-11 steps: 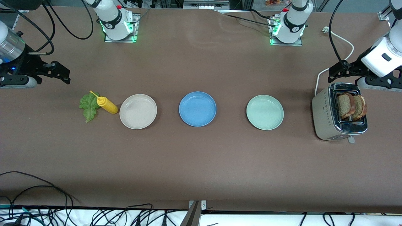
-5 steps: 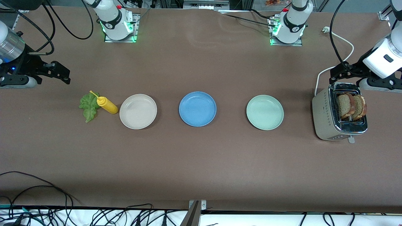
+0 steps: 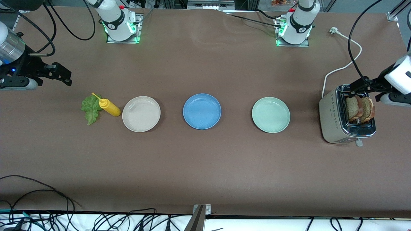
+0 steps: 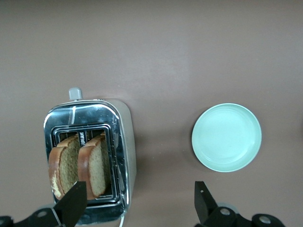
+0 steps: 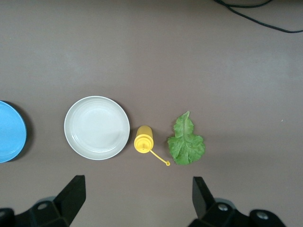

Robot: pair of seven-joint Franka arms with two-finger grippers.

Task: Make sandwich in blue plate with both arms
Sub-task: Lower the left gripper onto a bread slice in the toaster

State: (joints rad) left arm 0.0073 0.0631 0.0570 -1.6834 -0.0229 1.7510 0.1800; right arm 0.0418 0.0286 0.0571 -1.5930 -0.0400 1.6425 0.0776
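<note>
Toast slices stand upright in the toaster, just under the open left hand. Right hand, open, waits near the lettuce. Blue plate sits empty between both.

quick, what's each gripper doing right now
left gripper: open, empty, over the toaster.
right gripper: open, empty, waiting above the table near the lettuce leaf.
</note>
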